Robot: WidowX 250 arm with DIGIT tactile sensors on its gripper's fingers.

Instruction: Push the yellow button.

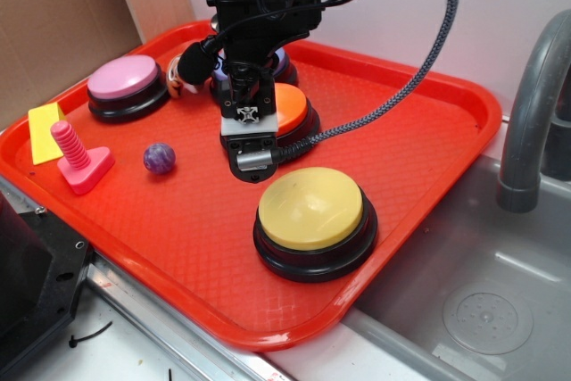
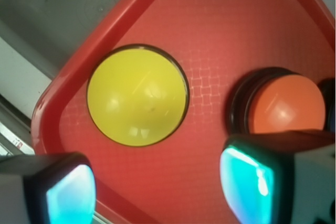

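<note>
While the gripper (image 1: 252, 160) hangs over the middle of the red tray (image 1: 428, 131), its two fingers (image 2: 247, 182) stand apart with nothing between them, as the wrist view shows. The yellow button (image 1: 310, 209) sits on the tray toward the lower centre of the exterior frame, just below and to the right of the gripper, apart from it. The orange button (image 1: 290, 106) lies right behind the gripper. I judge the move must go forward toward the tray's near edge, then down onto the dome.
</note>
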